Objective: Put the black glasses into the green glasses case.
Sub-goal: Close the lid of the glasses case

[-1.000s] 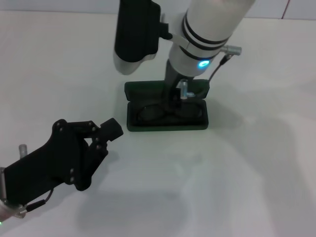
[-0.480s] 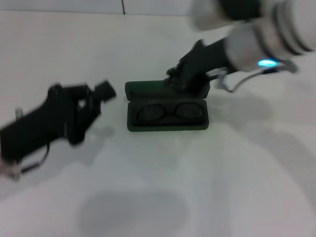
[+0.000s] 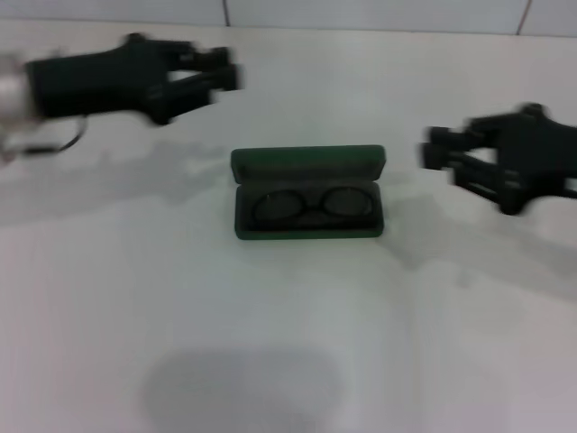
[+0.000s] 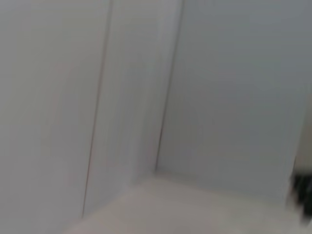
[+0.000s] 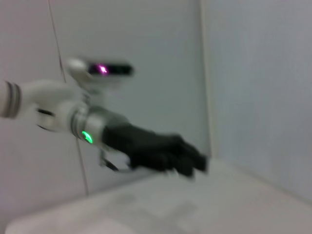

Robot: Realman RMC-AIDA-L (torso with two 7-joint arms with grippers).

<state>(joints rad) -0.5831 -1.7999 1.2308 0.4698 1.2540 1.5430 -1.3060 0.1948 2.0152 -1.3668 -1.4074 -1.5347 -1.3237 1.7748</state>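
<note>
**Glasses lie in the open case, both arms clear**

The black glasses (image 3: 312, 206) lie inside the green glasses case (image 3: 308, 192), its lid raised at the back, on the white table (image 3: 288, 343). No lettering is readable. The left gripper (image 3: 225, 74) and the right gripper (image 3: 431, 154) hang well apart on either side, nothing held; finger state cannot be told. Nothing blocks the case.

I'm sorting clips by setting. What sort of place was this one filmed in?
Probably a lab or test bench: a bare white table, plain pale wall panels, and only the green glasses case holding the black glasses, between the left claw and right claw.
</note>
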